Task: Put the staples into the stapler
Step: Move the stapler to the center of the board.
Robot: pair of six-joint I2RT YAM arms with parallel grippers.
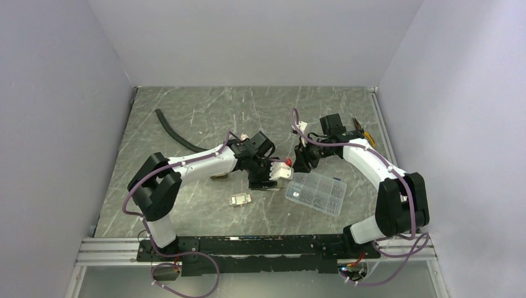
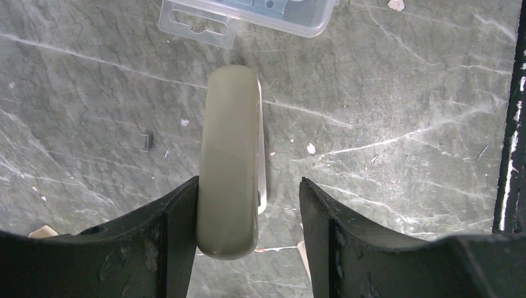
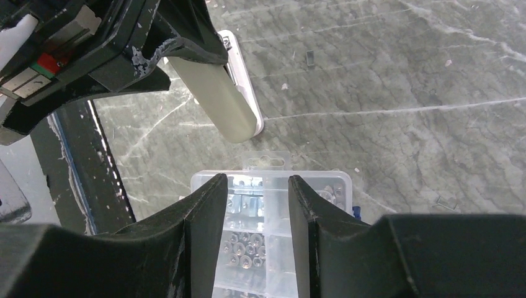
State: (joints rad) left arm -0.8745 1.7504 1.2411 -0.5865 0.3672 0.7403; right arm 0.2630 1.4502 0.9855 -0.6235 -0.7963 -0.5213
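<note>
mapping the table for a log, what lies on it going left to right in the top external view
black curved hose → small pale rectangular piece → clear plastic compartment box → orange-and-black tool near the right edge

Grey-green marbled tabletop (image 1: 186,118), plain pale lilac walls (image 1: 248,37) on three sides, soft even light

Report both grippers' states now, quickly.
Left gripper: open around the stapler; one finger touches it, the other stands apart.
Right gripper: open, holding nothing; the clear box lies beyond its fingers.
</note>
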